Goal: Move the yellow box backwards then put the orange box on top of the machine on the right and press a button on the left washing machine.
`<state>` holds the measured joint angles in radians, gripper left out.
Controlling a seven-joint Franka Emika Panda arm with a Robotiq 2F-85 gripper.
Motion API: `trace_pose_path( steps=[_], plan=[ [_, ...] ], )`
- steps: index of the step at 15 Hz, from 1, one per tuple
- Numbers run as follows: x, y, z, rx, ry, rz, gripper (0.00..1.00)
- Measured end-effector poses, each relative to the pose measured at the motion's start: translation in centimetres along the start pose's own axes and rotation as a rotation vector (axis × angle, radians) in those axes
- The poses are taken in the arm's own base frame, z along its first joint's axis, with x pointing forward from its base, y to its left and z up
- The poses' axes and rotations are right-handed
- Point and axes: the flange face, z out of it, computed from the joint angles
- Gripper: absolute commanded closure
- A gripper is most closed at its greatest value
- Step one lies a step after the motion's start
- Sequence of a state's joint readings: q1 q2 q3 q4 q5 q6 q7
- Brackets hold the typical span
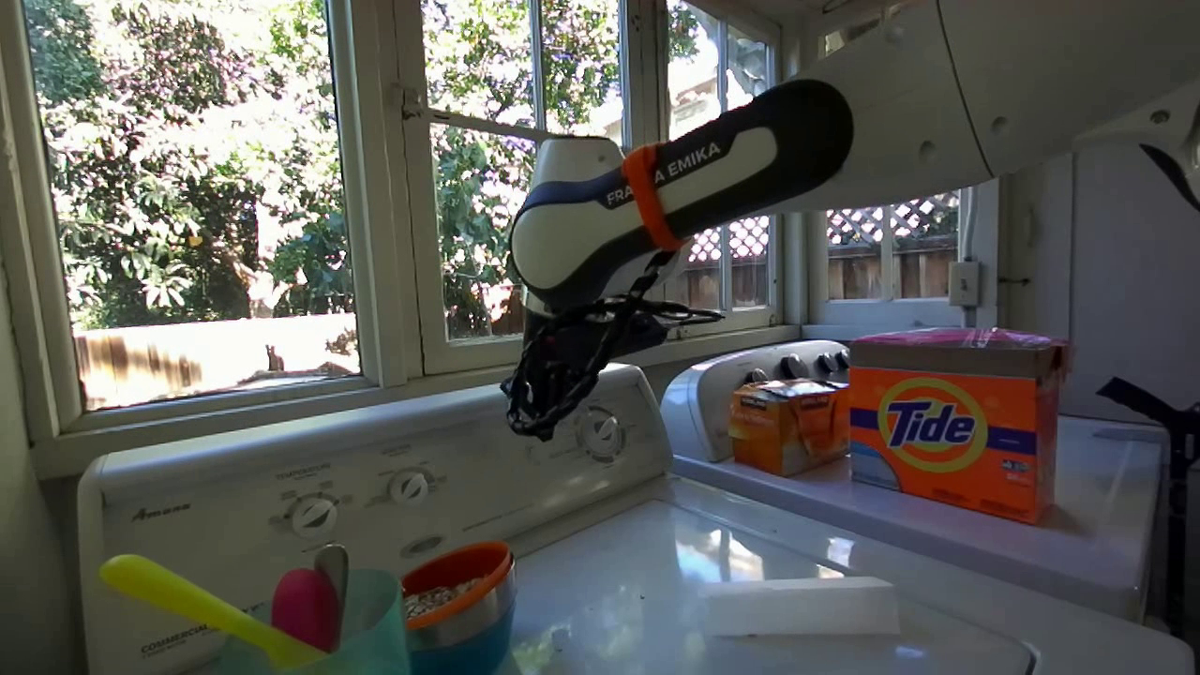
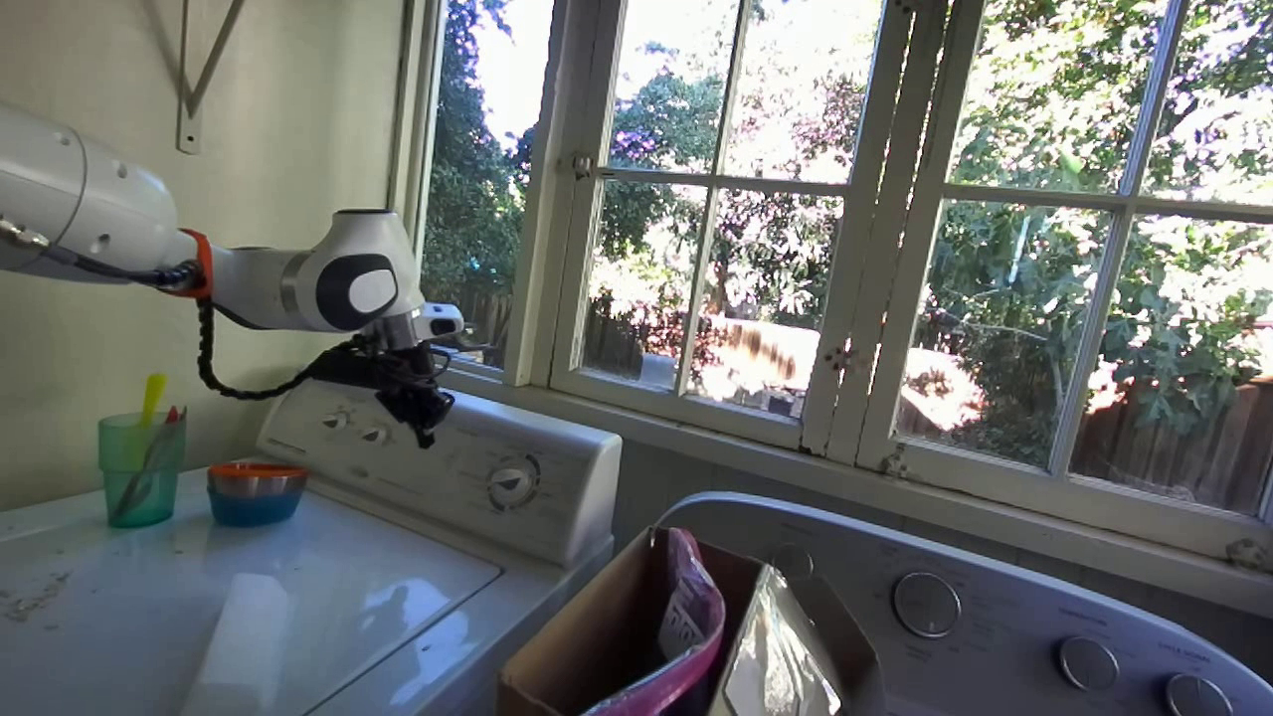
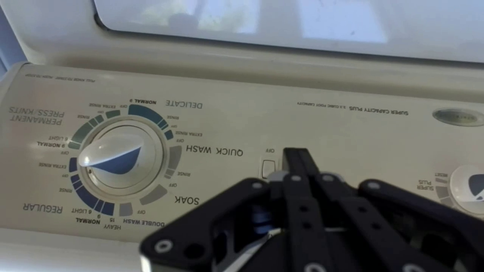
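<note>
My gripper [image 3: 297, 153] is shut and empty, its fingertips pressed together. In the wrist view the tips are over the left washing machine's control panel [image 3: 242, 124], just beside a small rectangular button [image 3: 269, 169] marked OFF; I cannot tell if they touch the panel. The gripper is dark and small in both exterior views [image 1: 534, 427] [image 2: 426, 433]. The orange Tide box [image 1: 937, 436] stands on the right machine [image 1: 1106, 469]. The smaller yellow-orange box [image 1: 787, 427] stands behind it, near the right machine's knobs. An open carton with a pink flap [image 2: 706, 636] shows in an exterior view.
A large dial [image 3: 124, 158] and smaller knobs stick out from the panel. A green cup [image 1: 375, 619] with utensils and an orange-rimmed bowl [image 1: 478, 637] stand on the left machine. A white block [image 1: 797, 607] lies on its lid. Windows [image 1: 375, 187] rise behind.
</note>
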<state>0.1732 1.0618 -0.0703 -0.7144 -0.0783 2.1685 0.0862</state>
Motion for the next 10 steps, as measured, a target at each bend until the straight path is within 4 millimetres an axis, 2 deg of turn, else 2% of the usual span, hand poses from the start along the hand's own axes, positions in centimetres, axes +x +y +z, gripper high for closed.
trace_pose_path(
  steps=[6, 10],
  plan=[
    [-0.2, 0.3, 0.7, -0.003, -0.008, 0.001, 1.00],
    [-0.9, 0.9, 2.4, -0.007, -0.031, 0.014, 1.00]
  ],
)
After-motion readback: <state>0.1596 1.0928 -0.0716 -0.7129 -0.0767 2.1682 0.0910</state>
